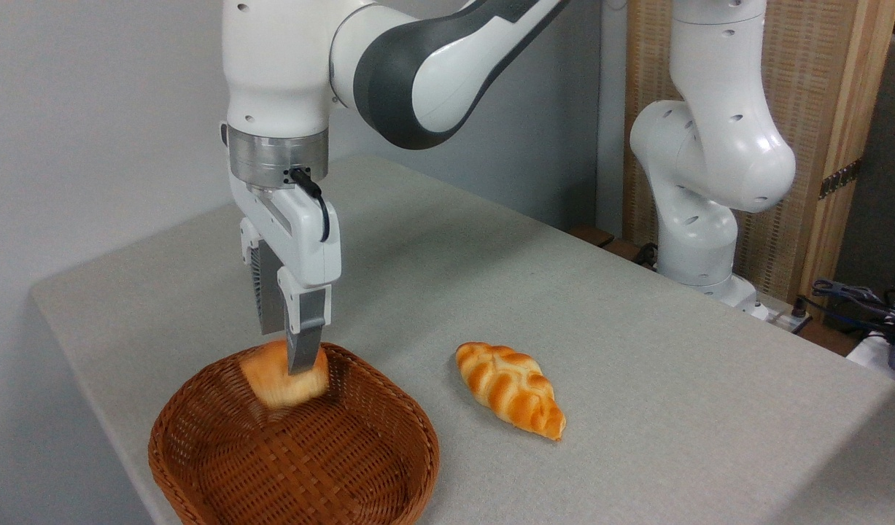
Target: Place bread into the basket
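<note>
The bread (276,383), a small golden-orange bun, shows blurred just above the far inner side of the brown wicker basket (199,467), which stands at the table's front left. My gripper (287,356) points straight down over the basket's far rim. One finger (303,350) crosses in front of the bun's top and looks sharp, while the other finger sits further back and left, partly hidden. The fingers stand wide apart, and the bun hangs low between them, its blur suggesting it is loose and dropping.
A longer braided orange loaf (510,389) lies on the grey table (564,292) to the right of the basket. The arm's white base (699,248) stands at the table's far right edge, with cables beyond it. The basket's left rim is close to the table's left edge.
</note>
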